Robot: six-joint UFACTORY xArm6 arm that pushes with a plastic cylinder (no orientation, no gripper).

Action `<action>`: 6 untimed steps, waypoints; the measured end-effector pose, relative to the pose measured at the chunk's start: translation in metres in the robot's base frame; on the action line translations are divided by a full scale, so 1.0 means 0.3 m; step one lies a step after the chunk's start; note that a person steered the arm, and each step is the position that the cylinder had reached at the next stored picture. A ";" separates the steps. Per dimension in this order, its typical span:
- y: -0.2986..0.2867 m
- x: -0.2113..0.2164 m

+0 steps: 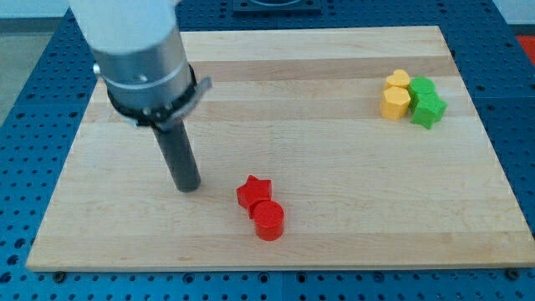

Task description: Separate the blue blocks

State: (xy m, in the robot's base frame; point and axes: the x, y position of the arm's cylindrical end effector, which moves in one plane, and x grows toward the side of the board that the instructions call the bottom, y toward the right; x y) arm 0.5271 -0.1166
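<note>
No blue block shows in the camera view; the arm's body may hide some of the board at the view's upper left. My tip (186, 187) rests on the wooden board (318, 125) at the lower left of centre. A red star block (253, 191) lies just to the right of my tip, with a clear gap between them. A red cylinder block (269, 221) touches the star on its lower right.
A yellow heart-like block (398, 80) and a yellow hexagon block (394, 104) sit at the view's upper right, touching a green block (421, 88) and a green star block (430, 110). Blue perforated table surrounds the board.
</note>
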 end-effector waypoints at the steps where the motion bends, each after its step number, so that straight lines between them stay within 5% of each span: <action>1: -0.009 -0.051; 4: -0.534 -0.252; 6: -0.508 -0.711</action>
